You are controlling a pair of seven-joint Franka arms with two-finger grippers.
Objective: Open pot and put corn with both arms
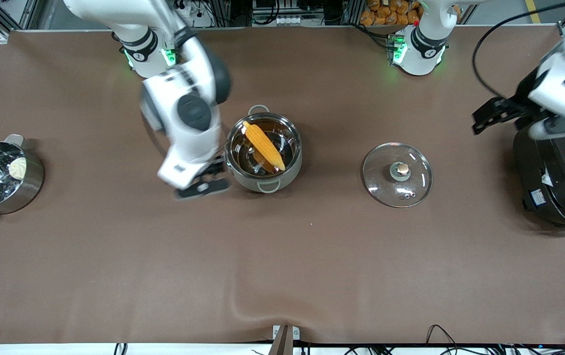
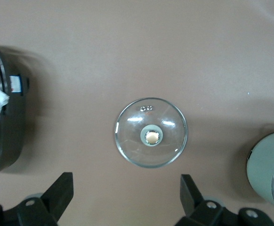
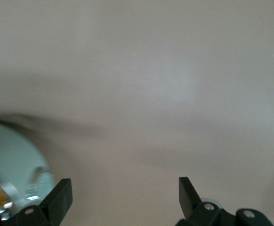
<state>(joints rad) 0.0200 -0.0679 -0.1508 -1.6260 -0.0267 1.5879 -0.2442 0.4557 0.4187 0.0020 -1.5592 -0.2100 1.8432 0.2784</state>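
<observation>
Inside pot (image 1: 264,162), corn (image 1: 264,146) half-sunk

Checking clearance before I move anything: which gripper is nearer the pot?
Right. The right gripper sits just beside the pot, toward the right arm's end. The left gripper is over the table by the rice cooker, past the lid.

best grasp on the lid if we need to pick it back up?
Take the lid by its knob, coming straight down from above. It lies flat on the table, knob up at the centre, and the thin glass rim sits flush, leaving fingers nothing to get under. The open left gripper is closest.
</observation>
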